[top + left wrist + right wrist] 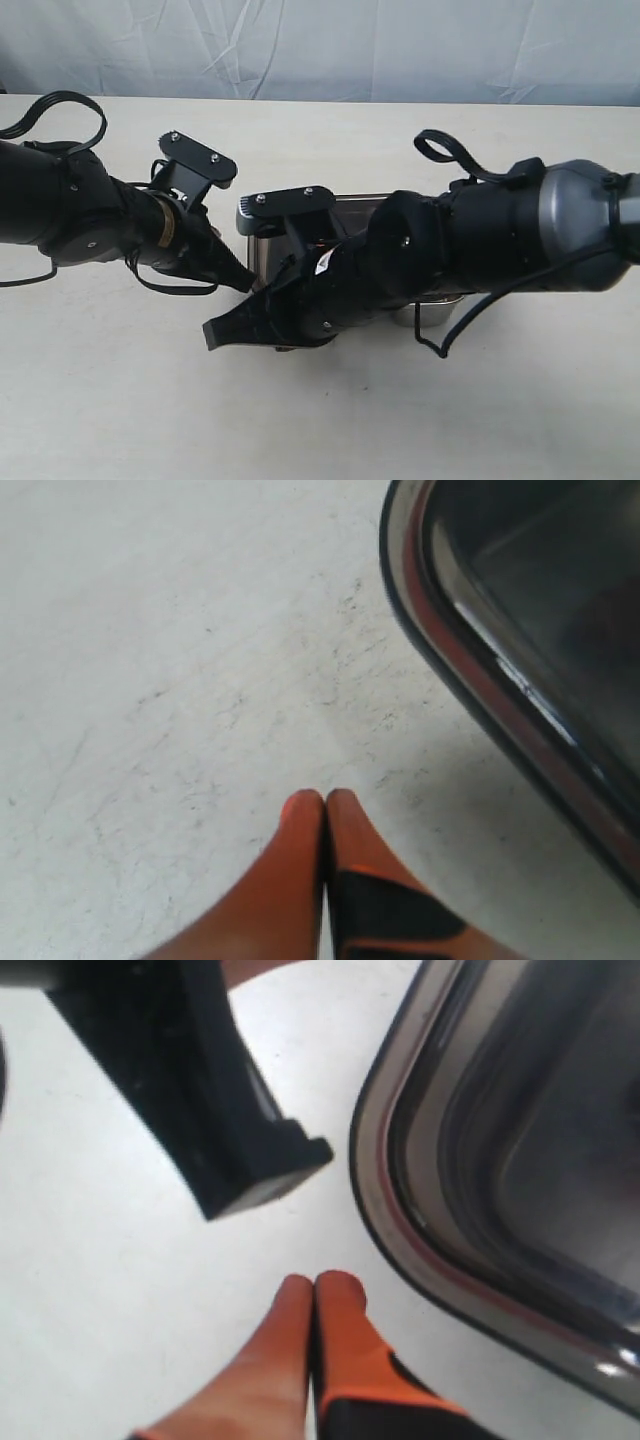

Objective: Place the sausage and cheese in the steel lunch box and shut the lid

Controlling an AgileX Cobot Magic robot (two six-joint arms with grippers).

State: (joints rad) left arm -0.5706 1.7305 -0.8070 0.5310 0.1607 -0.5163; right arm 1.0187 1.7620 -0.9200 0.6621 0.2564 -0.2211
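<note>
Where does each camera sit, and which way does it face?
Exterior: raised, angled down across the table; shows left arm, right arm, steel lunch box beneath it.
Left wrist: behind the shut left claw, facing table and lid corner.
Right wrist: behind the shut right claw, facing lid corner and left claw's tip.
Shared: both wrists see the lid.

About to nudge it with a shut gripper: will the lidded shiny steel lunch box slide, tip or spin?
Likely slides, not tips: the shiny rectangular steel lunch box sits low and flat on the smooth pale table. Pushed at its rounded corner, it may spin. The dark translucent black-rimmed lid looks stiff, unlikely to flex.
</note>
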